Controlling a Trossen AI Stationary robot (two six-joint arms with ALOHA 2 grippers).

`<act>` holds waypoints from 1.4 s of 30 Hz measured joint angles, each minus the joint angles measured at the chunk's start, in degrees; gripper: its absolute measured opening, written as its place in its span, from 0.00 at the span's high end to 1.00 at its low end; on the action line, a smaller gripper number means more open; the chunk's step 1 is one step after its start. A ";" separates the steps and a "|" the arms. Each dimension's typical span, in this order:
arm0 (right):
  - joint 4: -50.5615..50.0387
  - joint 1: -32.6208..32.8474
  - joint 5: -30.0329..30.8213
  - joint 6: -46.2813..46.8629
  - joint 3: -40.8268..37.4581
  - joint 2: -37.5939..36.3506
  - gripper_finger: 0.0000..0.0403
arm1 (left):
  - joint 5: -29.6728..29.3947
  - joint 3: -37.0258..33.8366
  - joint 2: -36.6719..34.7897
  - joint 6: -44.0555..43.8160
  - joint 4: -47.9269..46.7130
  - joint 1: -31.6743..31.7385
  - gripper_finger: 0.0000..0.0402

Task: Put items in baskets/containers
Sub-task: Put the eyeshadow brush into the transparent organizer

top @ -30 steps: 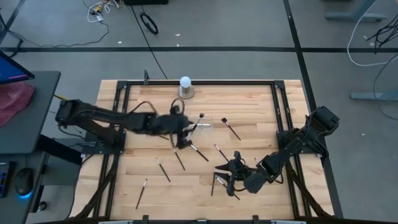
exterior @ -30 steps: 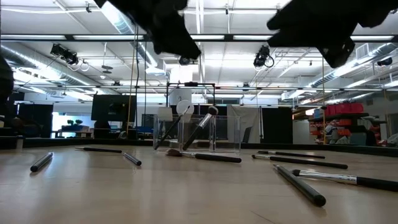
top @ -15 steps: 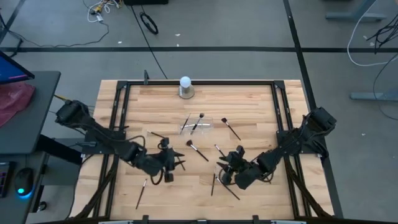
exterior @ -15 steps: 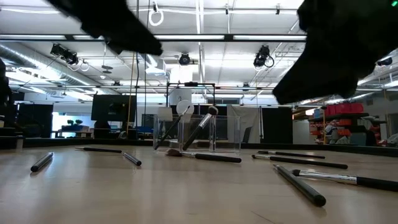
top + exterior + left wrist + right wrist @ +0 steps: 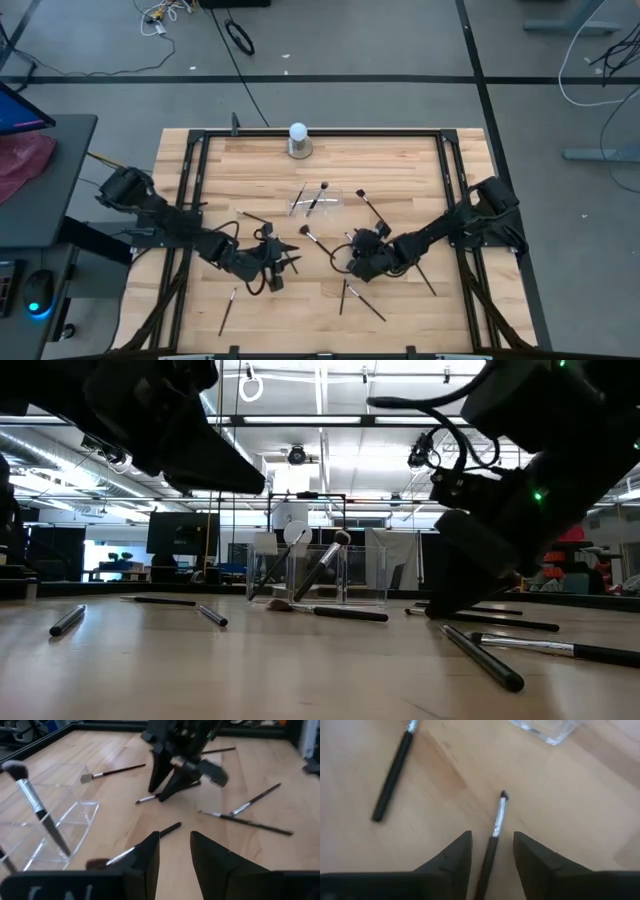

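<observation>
R tool (image 5: pixel 491 851): I've got it low over the desk (image 5: pixel 400 170), fingers spread, nothing pinched; a thin brush (image 5: pixel 496 822) lies lengthwise in the gap, tip pointing away from the tool.
L tool (image 5: pixel 174 851): I see it parted too, empty, low over the desk; a dark-handled brush (image 5: pixel 150 840) lies just ahead of its fingertips.
Holder (image 5: pixel 320 200): clear plastic, beyond both tools toward desk centre; 2 brushes lean inside it, one w/ a dark fluffy head (image 5: pixel 15 768).
Loose brushes: scattered flat around both tools; one black handle (image 5: pixel 392 775) off to the side of R tool, a long one (image 5: pixel 247 822) past L tool.
R tool seen from L wrist cam: tips down near a brush, apart from holder.
White ball (image 5: pixel 297 131): far edge of desk, well apart from both tools.
</observation>
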 joint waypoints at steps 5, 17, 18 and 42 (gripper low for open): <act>-1.08 0.41 -0.85 -0.21 0.23 1.10 0.73 | 0.02 0.03 0.81 0.03 0.57 0.61 0.71; 10.02 0.84 0.34 3.03 -7.93 0.64 0.98 | 0.04 0.03 0.81 0.64 0.70 0.52 0.71; 10.66 0.86 0.63 2.75 -8.11 0.64 0.97 | 0.04 0.03 0.81 0.62 0.70 0.52 0.71; 52.53 3.92 12.02 -26.80 -8.88 -5.41 0.98 | 4.73 0.07 4.94 14.48 9.85 0.72 0.71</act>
